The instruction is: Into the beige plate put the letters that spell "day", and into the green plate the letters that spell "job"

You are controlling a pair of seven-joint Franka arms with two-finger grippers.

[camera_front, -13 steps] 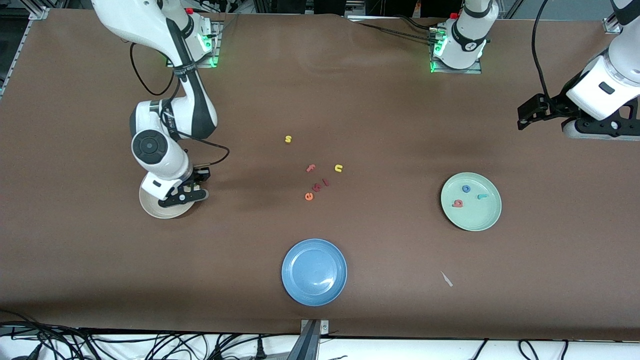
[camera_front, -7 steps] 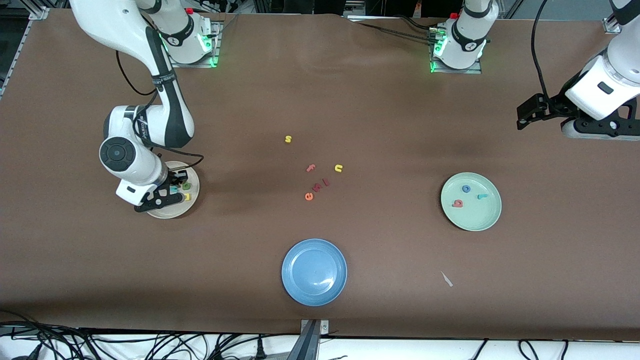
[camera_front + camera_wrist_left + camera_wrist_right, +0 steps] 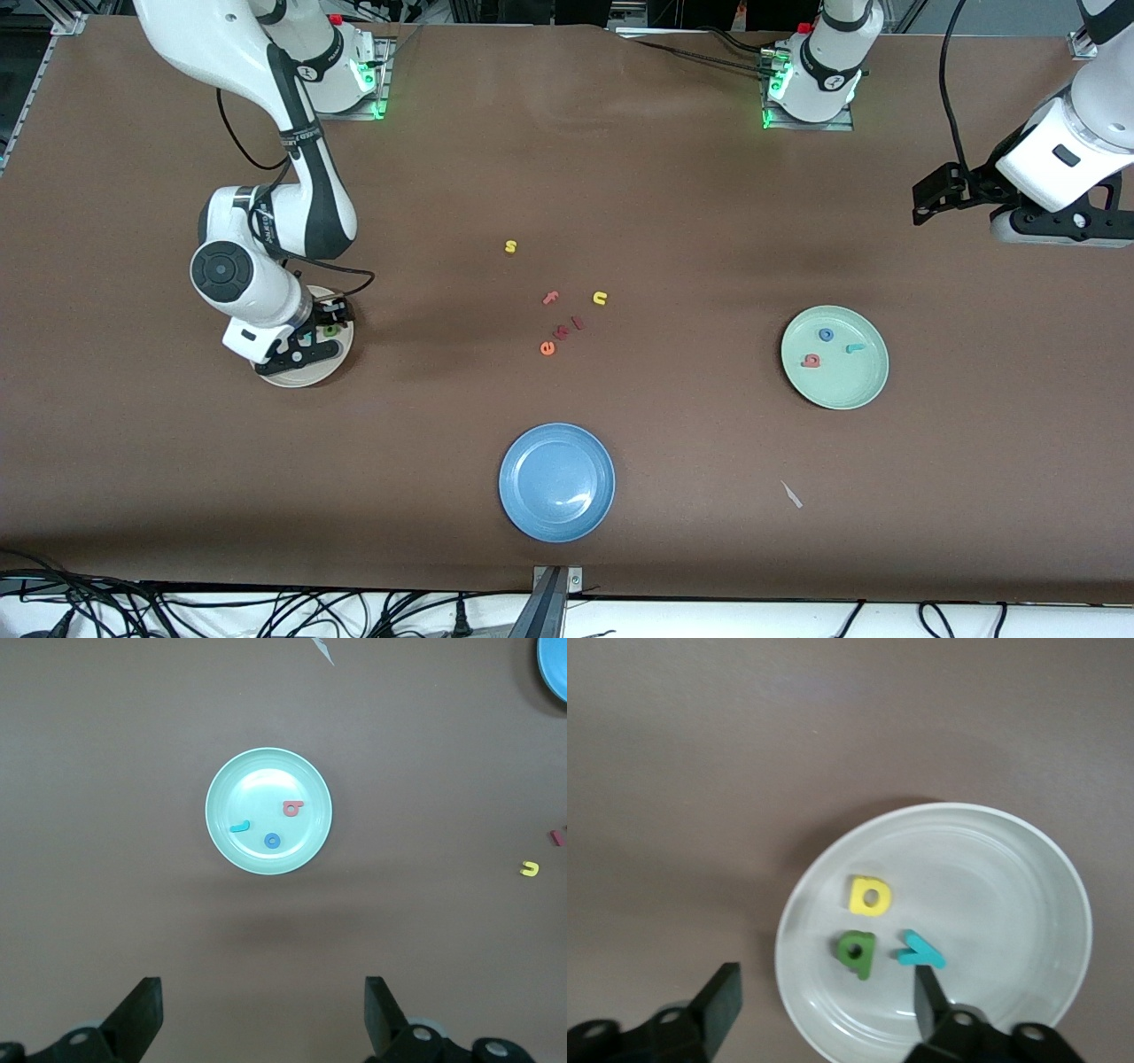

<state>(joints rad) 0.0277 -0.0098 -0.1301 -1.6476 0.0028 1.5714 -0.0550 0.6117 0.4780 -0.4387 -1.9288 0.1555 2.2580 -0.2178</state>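
The beige plate [image 3: 312,378] lies toward the right arm's end of the table. In it rest the yellow a [image 3: 869,896], the green d [image 3: 856,953] and the teal y [image 3: 921,952]. My right gripper [image 3: 304,347] [image 3: 824,1005] hangs low over this plate, open, nothing between its fingers. The green plate [image 3: 873,383] [image 3: 257,784] toward the left arm's end holds the blue o [image 3: 826,334], the teal j [image 3: 855,348] and the salmon b [image 3: 811,360]. My left gripper [image 3: 1054,229] [image 3: 261,1019] waits high above the table, open and empty.
A blue plate [image 3: 523,443] sits nearest the front camera, mid-table. Loose letters lie in the middle: a yellow s [image 3: 510,246], a pink f [image 3: 551,298], a yellow n [image 3: 600,299], an orange e [image 3: 547,348] and two small red pieces. A white scrap [image 3: 791,494] lies near the green plate.
My right gripper has opened over the beige plate, and the teal y it carried now lies in the plate. The left arm has barely shifted.
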